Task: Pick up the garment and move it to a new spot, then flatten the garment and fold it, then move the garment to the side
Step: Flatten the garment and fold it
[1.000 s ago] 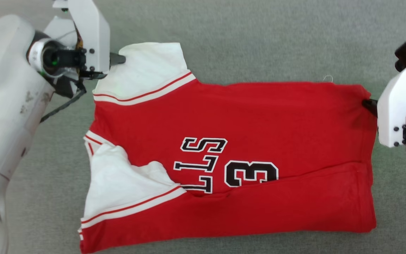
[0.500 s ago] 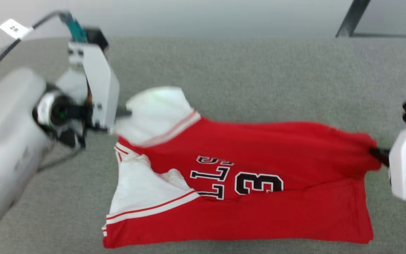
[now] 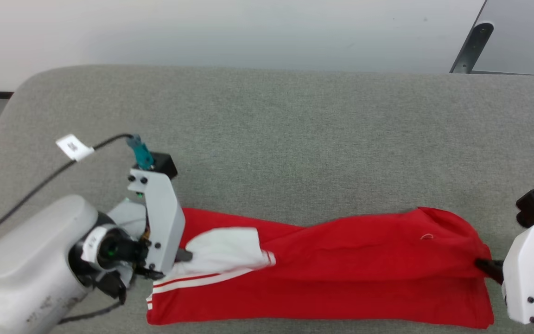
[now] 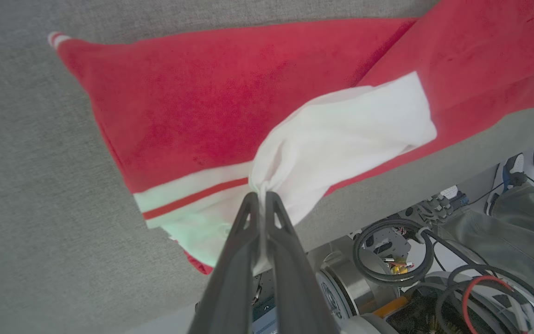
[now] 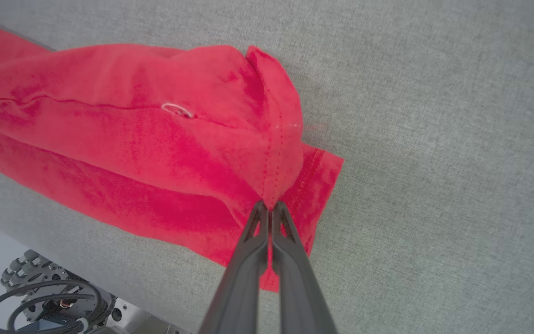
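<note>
Two pincers hold one garment (image 3: 341, 283) stretched between them, low over a grey fabric-covered worktop (image 3: 295, 139). At the left, the left pincer (image 3: 186, 254) is closed on a bunched white sleeve panel (image 3: 223, 250), its dark fingers pinched tight around the gathered cloth. Just below that pinch lies a white band with thin red stripe trim (image 3: 202, 279). Across the middle, the red body is doubled lengthwise, the upper layer sagging in soft folds over the lower one, which lies near the worktop's front edge. At the far right, the right pincer (image 3: 481, 265) is closed on a red corner where a stitched seam (image 5: 276, 153) runs down into its fingertips.

By its drape, the cloth is light, thin and limp, so it will likely droop and crease wherever it is unsupported, and lie flat only when pulled taut from both ends. It looks neither slippery nor fragile. Seamed or hemmed corners appear to be the surest places to take hold.
</note>
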Controlling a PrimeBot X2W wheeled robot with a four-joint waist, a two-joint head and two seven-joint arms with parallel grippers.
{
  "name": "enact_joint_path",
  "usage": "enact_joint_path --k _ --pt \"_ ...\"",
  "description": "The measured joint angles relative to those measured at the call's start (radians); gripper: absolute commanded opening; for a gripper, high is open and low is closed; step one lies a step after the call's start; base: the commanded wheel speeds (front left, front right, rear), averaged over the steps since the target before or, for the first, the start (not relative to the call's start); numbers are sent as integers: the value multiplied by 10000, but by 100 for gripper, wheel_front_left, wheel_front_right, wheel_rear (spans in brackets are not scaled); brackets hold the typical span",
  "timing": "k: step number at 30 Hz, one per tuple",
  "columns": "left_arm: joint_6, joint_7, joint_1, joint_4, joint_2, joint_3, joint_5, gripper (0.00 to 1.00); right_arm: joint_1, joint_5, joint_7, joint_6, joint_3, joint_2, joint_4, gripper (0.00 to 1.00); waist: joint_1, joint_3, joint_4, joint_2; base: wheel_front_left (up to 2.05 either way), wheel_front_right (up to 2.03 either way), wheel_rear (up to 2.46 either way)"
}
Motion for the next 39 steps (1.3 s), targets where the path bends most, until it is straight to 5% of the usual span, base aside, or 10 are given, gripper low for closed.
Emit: enact_joint_path --k 2,4,7,9,11,12,13,26,39 --pt "54 -2 123 -21 -58 -63 -82 0 95 -2 4 0 63 42 -15 0 0 9 -33 0 0 0 0" --pt "79 -69 212 2 -86 -96 -75 25 105 -2 4 0 134 63 -15 0 0 22 -59 0 0 0 0" --pt "92 -82 242 46 -134 -105 -79 40 125 2 2 0 245 50 -8 0 0 29 -101 0 0 0 0" --pt "105 -132 244 67 -144 -109 -54 51 223 15 2 0 393 -90 -56 39 0 17 -114 0 0 0 0" --pt "205 -155 257 100 -140 -79 -69 91 339 178 56 0 587 -286 -155 93 0 -14 -124 0 0 0 0" --pt "249 -82 269 94 -119 -82 -113 94 369 245 42 0 667 -378 -245 100 0 -39 -127 0 0 0 0" --pt "257 -52 303 79 -75 -94 -127 100 438 276 -6 0 679 -468 -286 100 0 -67 -130 0 0 0 0" --pt "422 -621 667 -403 380 136 -98 100 1142 604 -318 0 290 -610 -790 100 0 -631 -120 0 0 0 0" --pt "291 -3695 1961 -690 518 813 453 100 1649 420 -2117 0 88 -138 -1760 100 0 -1459 -142 0 0 0 0"
